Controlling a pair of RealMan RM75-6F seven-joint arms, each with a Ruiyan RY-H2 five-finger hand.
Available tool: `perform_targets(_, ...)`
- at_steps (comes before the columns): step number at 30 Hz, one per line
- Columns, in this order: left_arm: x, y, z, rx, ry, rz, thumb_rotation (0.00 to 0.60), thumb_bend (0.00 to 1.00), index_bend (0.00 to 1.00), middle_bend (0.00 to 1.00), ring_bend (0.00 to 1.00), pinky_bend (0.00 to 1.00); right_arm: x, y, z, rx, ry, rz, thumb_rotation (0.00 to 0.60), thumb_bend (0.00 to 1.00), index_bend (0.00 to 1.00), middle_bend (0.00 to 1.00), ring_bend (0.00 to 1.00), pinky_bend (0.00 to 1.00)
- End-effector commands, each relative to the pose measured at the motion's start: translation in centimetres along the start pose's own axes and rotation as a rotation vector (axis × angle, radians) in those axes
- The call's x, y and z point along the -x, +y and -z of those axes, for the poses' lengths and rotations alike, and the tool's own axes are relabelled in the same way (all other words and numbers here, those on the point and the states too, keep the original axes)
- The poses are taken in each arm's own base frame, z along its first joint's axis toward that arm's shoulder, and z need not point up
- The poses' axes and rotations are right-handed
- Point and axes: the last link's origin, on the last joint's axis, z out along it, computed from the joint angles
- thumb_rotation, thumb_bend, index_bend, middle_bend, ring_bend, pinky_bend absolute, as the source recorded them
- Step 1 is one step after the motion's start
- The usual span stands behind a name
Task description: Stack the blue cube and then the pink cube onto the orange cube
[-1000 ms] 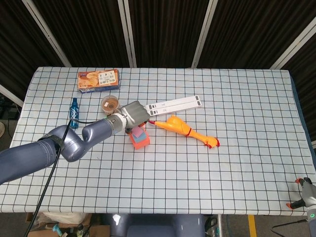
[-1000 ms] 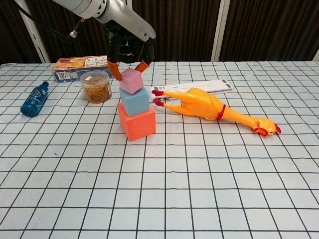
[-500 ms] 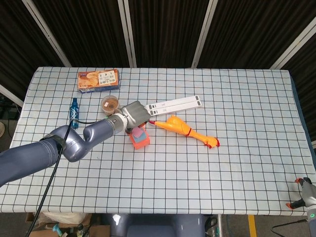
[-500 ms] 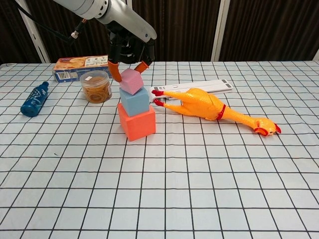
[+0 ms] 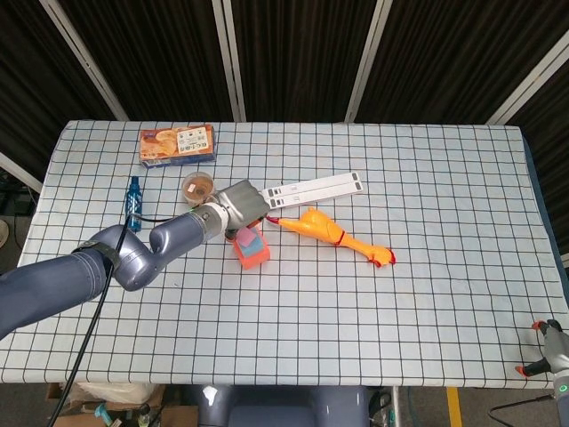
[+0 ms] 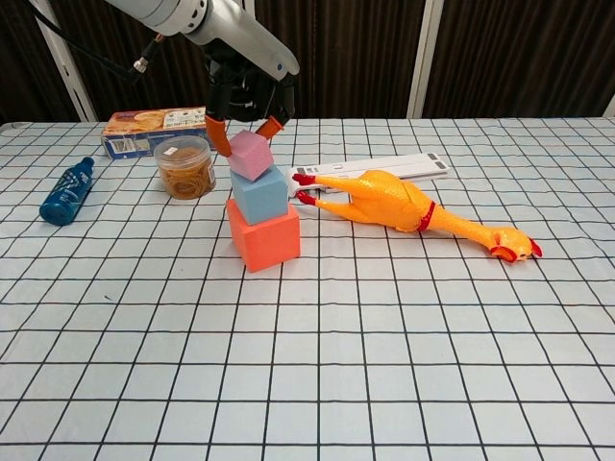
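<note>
The desk carries the whole scene under a gridded cloth. The left hand hangs just above the stack, about as high as a second ago, its orange-tipped fingers still on either side of the pink cube and apparently pinching it. A rubber chicken lies just beside the stack. The orange cube sits on the desk with the blue cube squarely on it. The pink cube rests on top, tilted and turned off square, as it was half a second ago. It has not been released yet, so the stacking is not done. The right hand shows only at the head view's corner; its fingers cannot be read.
</note>
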Motion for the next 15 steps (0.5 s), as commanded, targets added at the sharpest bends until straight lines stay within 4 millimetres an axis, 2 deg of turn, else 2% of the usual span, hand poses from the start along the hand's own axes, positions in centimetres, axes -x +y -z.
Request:
perform_targets(1,0.02,-0.08,0.04,-0.003,-0.006,0.000,0.600,0.24,0.60,0.76,0.76,0.90,-0.01,-0.03,-0.01,-0.001,0.000,0.001,0.600,0.12,0.21,0.08,0.24,0.26)
perform_targets(15,-0.06,0.28,-0.04,-0.003,-0.013,0.006,0.600,0.20,0.55,0.76,0.76,0.90,-0.07,-0.02,0.08,-0.004,-0.001,-0.001,0.600,0.12,0.21,0.09,0.24,0.26)
